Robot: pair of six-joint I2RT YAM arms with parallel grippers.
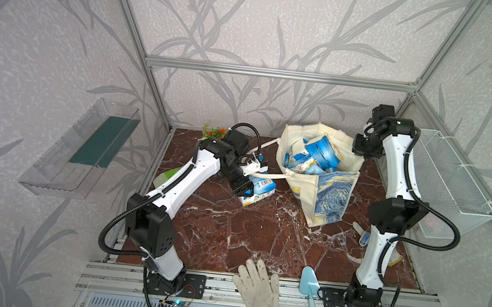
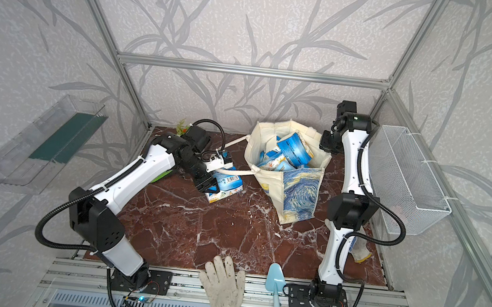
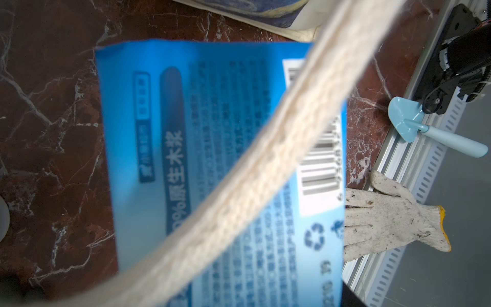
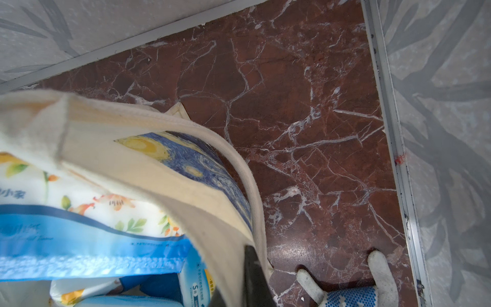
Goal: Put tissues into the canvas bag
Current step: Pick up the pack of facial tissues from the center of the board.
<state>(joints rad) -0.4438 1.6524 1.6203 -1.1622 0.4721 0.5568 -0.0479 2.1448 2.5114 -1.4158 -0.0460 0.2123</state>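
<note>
Left arm (image 1: 186, 179) raised; left pincer (image 1: 245, 191) gripping glossy tissue pack (image 1: 263, 184), 10 o'clock above marble tabletop (image 1: 229, 236). Right arm (image 1: 393, 166) upright; right pincer (image 1: 361, 152) clamped on limp canvas bag (image 1: 332, 197) rim.

**Bag holds tissues, one pack outside**

The cream bag (image 1: 301, 197), with a blue-and-yellow swirl panel, stands open on the tabletop (image 1: 230, 230). Blue-and-white tissues (image 1: 321, 154) are piled inside it, tilted. One blue pack (image 1: 263, 185) is held in the air just beside it, barcode up, under the bag's handle (image 3: 265, 148).
</note>
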